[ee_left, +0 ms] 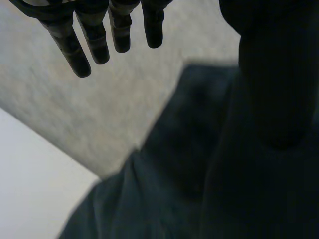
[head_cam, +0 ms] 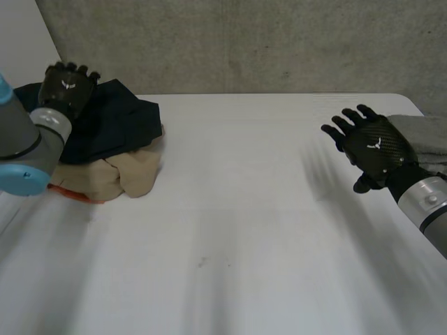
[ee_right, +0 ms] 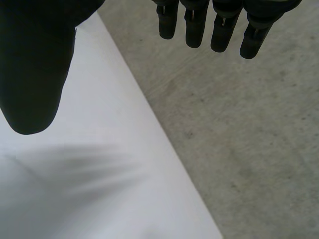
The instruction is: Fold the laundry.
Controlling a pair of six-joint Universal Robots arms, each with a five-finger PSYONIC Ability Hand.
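Observation:
A heap of laundry lies at the table's far left: a dark navy garment [head_cam: 115, 122] on top, a beige one [head_cam: 122, 174] under it, and an orange edge [head_cam: 73, 195] at the bottom. My left hand [head_cam: 66, 87] hovers above the navy garment with its fingers [ee_left: 82, 42] straight and apart, holding nothing; the navy cloth [ee_left: 209, 164] lies under its palm. My right hand [head_cam: 370, 148] hangs over the table's right side, fingers [ee_right: 199, 27] spread and empty, well away from the heap. A grey cloth [head_cam: 426, 136] lies behind it at the right edge.
The white table [head_cam: 244, 230] stretches bare between the two hands. A grey concrete wall [head_cam: 244, 42] rises behind its far edge. The table's edge against the grey wall [ee_right: 239, 139] runs below my right hand.

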